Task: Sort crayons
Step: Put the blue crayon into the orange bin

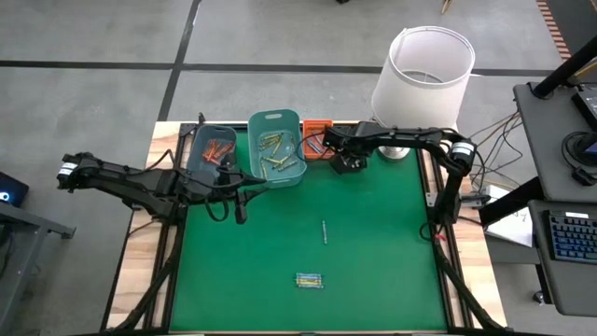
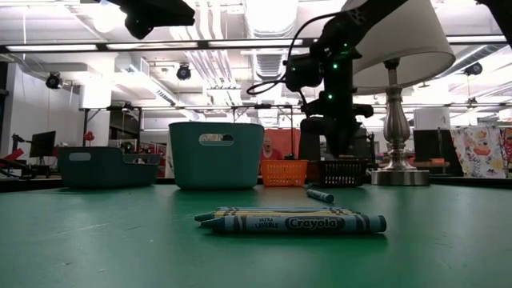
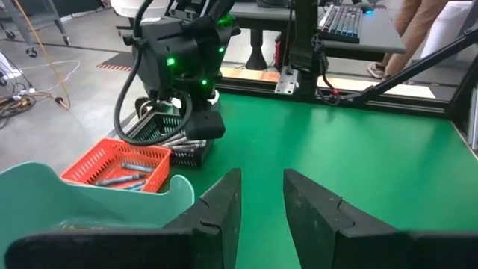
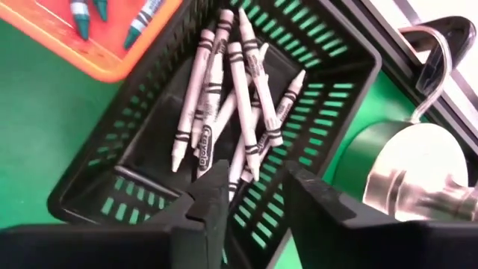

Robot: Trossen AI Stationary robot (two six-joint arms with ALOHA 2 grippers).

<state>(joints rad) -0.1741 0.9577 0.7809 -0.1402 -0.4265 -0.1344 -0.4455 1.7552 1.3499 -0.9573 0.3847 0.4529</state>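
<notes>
We count four bins at the mat's far edge. The right gripper hangs over the black bin, fingers apart and empty, above roughly eight white crayons lying lengthwise. One crayon and a small bundle lie nearer us. The left gripper waits beside the teal bins, slightly parted.

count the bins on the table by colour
teal bins: 2
orange bin: 1
black bin: 1
total: 4
</notes>
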